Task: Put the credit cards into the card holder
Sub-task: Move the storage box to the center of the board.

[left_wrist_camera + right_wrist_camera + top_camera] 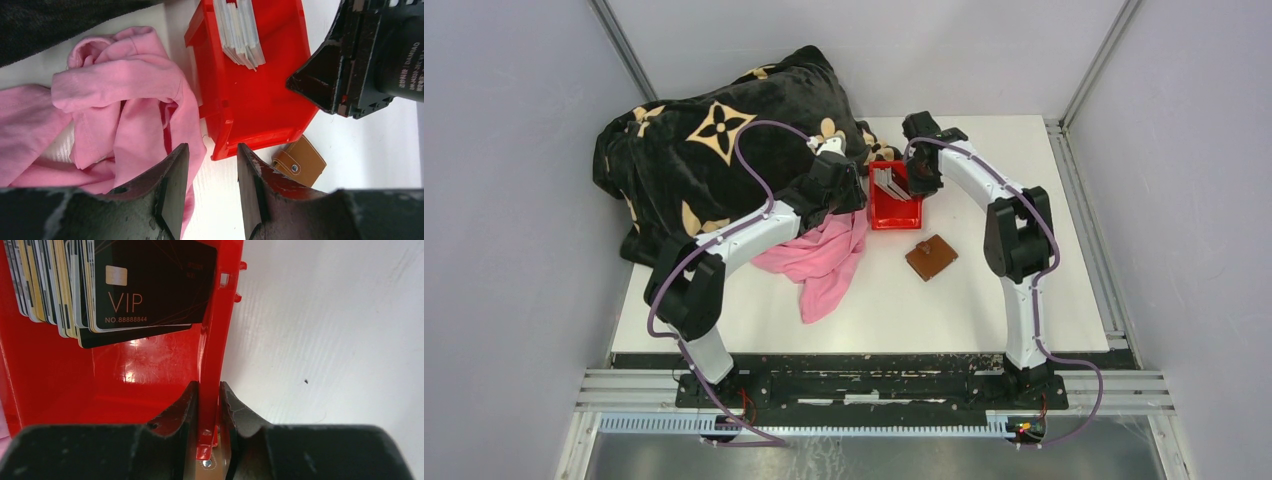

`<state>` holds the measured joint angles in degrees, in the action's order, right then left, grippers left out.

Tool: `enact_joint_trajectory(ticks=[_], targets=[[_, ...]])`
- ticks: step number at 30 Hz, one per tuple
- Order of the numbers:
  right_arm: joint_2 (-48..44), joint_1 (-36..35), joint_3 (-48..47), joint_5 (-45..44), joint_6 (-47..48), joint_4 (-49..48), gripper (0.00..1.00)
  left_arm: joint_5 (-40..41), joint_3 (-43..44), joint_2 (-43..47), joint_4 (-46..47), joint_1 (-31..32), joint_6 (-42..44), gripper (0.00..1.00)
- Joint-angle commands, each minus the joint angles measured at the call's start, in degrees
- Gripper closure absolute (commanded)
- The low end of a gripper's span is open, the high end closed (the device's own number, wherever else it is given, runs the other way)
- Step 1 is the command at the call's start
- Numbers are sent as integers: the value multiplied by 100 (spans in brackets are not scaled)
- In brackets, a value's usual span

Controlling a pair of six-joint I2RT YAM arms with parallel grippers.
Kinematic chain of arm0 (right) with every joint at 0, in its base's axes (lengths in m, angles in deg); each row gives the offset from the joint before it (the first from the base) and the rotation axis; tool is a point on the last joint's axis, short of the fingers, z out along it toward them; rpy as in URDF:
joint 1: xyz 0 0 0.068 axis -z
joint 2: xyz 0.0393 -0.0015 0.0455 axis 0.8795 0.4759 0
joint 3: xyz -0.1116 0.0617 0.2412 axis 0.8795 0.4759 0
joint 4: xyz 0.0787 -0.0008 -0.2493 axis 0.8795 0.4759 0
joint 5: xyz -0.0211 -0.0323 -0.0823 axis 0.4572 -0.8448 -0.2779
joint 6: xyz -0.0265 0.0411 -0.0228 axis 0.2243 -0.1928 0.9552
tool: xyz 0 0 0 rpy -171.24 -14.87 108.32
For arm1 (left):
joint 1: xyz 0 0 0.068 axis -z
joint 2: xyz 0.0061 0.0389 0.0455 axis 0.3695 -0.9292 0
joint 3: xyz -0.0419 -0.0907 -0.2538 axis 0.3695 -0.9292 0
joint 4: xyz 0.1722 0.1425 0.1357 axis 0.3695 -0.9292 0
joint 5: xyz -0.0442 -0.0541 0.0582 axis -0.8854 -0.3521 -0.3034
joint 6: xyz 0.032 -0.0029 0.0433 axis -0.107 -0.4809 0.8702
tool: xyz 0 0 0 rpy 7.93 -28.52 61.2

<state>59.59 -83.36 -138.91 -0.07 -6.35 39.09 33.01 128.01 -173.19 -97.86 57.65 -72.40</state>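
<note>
Several credit cards [150, 285] stand on edge in a red bin [894, 212], a black VIP card facing my right wrist camera; the stack [240, 30] also shows from the left. My right gripper [209, 395] is shut on the bin's right wall [212, 340]. The brown card holder [931, 257] lies closed on the table just in front of the bin, its snap tab [292, 166] visible. My left gripper [212, 165] hangs open with nothing between its fingers, above bare table at the bin's near-left corner. From above, the left gripper [852, 192] and right gripper [920, 188] flank the bin.
A pink cloth [824, 260] lies crumpled left of the bin, below my left arm. A large black patterned blanket [714, 150] fills the back left of the white table [984, 310]. Grey walls enclose the table.
</note>
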Motion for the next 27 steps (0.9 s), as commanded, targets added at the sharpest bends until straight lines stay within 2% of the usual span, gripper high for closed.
enact_joint_trajectory(ticks=[1, 4, 6, 12, 15, 20, 27], targets=[[-426, -155, 135, 33, 122, -228, 99, 158, -28, 146, 233, -25, 181, 52], [-491, -218, 265, -38, 122, -264, 98, 158, -64, 142, 236, -25, 149, 51], [-543, -237, 350, -77, 127, -284, 91, 161, -92, 147, 237, -27, 127, 51], [-789, -247, 492, -141, 135, -382, 50, 170, -127, 161, 212, -28, 99, 48], [-948, -248, 497, -134, 140, -398, 38, 209, -131, 200, 180, -28, 99, 45], [-1312, -262, 639, -216, 79, -435, 27, 271, -153, 366, 136, -26, 99, 43], [-2123, -403, 1404, -782, -518, -352, 23, 39, -371, 713, 87, 55, 121, 43]])
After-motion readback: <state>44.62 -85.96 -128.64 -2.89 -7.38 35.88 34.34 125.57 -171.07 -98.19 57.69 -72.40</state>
